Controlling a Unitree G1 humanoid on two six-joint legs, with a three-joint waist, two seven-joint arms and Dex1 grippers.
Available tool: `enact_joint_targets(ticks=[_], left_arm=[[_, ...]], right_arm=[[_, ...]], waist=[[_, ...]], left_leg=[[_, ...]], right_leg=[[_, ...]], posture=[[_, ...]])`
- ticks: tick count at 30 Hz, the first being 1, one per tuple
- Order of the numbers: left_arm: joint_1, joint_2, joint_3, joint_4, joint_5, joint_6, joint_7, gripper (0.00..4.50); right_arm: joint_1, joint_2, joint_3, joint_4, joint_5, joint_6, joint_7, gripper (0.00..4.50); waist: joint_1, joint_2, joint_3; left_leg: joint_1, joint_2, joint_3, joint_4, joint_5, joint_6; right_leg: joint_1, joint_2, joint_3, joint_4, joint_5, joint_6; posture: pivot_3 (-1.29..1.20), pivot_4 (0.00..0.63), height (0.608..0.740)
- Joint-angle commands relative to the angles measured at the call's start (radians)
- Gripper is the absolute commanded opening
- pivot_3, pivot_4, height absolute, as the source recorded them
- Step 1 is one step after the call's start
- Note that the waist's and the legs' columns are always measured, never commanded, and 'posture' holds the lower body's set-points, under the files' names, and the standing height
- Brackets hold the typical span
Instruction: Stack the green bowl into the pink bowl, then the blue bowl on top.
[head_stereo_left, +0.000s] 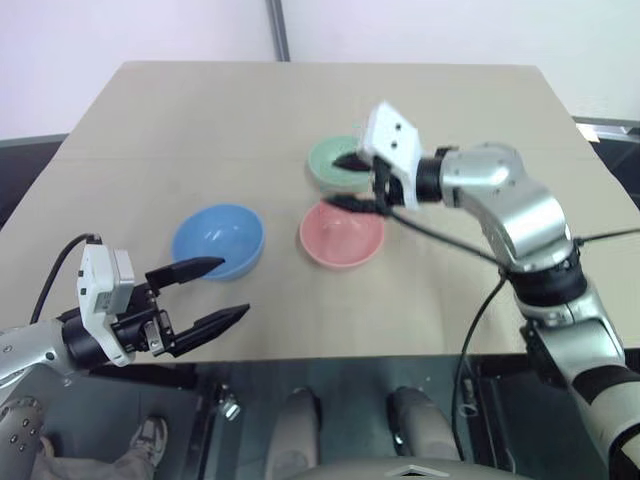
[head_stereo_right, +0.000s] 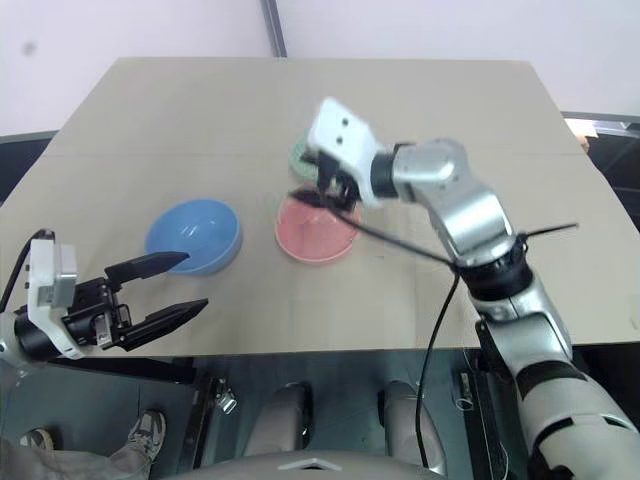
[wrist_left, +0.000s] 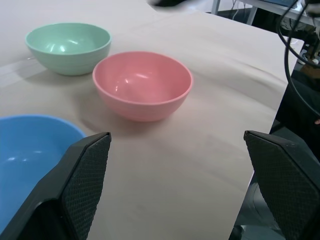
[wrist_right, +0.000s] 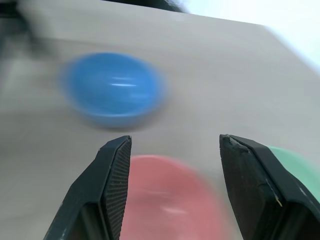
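Your right end effector (head_stereo_left: 352, 182) is hovering with fingers parted and empty above the gap between the green bowl (head_stereo_left: 336, 164) and the pink bowl (head_stereo_left: 341, 235), which is sitting at its 6 o'clock. The blue bowl (head_stereo_left: 218, 240) is resting at the pink bowl's 9 o'clock on the desk (head_stereo_left: 200, 110). Your left end effector (head_stereo_left: 208, 294) is gaping wide, empty.

Three bowls — one green bowl (wrist_left: 68, 46), one pink bowl (wrist_left: 142, 84), one blue bowl (head_stereo_left: 218, 240).

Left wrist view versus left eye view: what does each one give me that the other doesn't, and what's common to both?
Left wrist alone: the green bowl seen whole and empty, apart from the pink bowl. Left eye alone: the right gripper, fingers apart and holding nothing, over the near rim of the green bowl, and the whole table. Both: three separate bowls, including the blue bowl, and the open left gripper.
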Motion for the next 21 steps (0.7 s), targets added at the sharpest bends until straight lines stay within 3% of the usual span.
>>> enact_joint_targets(ticks=[1,6,21], left_arm=[[-0.015,0.002,0.000,-0.012,-0.015,-0.004,0.005,4.50],[0.025,-0.008,0.026,-0.041,-0.023,-0.001,0.010,4.50],[0.115,-0.047,0.060,-0.119,-0.039,-0.014,0.057,4.50]], right_arm=[[-0.106,0.013,0.021,0.295,-0.102,-0.186,-0.065,3.07],[-0.235,0.100,-0.012,0.618,-0.108,-0.291,-0.085,3.07],[-0.356,0.322,-0.088,0.920,-0.081,-0.304,-0.070,3.07]], waist=[[-0.004,0.000,0.000],[-0.023,0.000,0.001],[-0.042,0.001,0.001]], left_leg=[[0.000,0.000,0.001,0.000,0.000,0.000],[-0.002,0.000,0.003,-0.003,0.000,0.000],[-0.005,0.000,0.002,-0.006,0.000,0.000]], right_leg=[[0.000,0.000,0.000,0.000,0.001,0.002],[-0.004,0.000,0.002,-0.001,0.001,0.002],[-0.009,0.000,0.002,0.005,0.000,-0.001]], posture=[[0.00,0.150,0.740],[0.00,0.150,0.740],[0.00,0.150,0.740]])
